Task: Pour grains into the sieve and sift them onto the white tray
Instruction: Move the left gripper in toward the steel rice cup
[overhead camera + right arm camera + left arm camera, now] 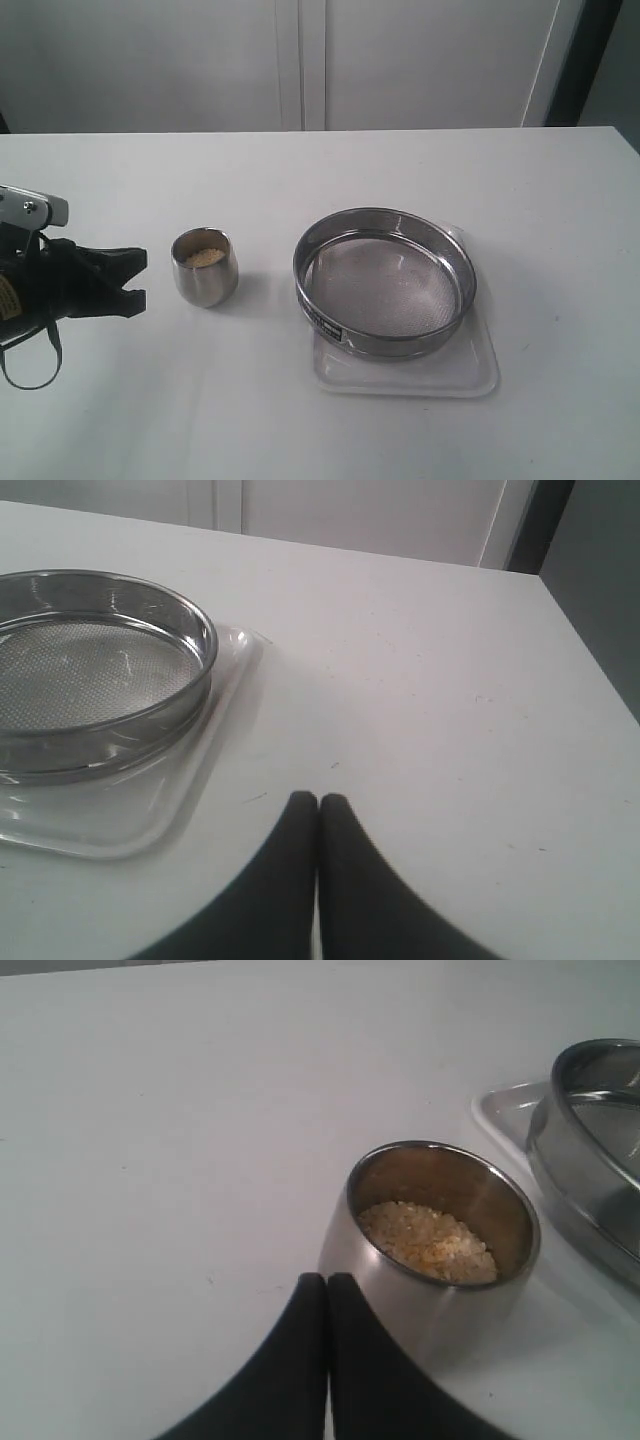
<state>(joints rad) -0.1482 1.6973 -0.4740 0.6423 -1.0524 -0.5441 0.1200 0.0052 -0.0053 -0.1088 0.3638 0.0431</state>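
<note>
The grains [204, 257] lie heaped in a small rounded steel cup [205, 268] left of centre on the table. The sieve [385, 285] rests on the white tray [470, 375] to the cup's right, with nothing on its mesh. My left gripper [138, 279] hovers just left of the cup. In the left wrist view this gripper [327, 1280] is shut and empty, its tips close to the cup [400, 1290] holding the grains [430, 1242]. My right gripper [318, 800] is shut and empty over bare table, beside the tray [150, 810] and sieve [90, 670]. It is outside the exterior view.
The white table [320, 170] stretches back to a pale wall with cabinet doors. Its right edge [590, 660] shows in the right wrist view. The left wrist view catches the sieve's side [590, 1160] and a tray corner [500, 1110].
</note>
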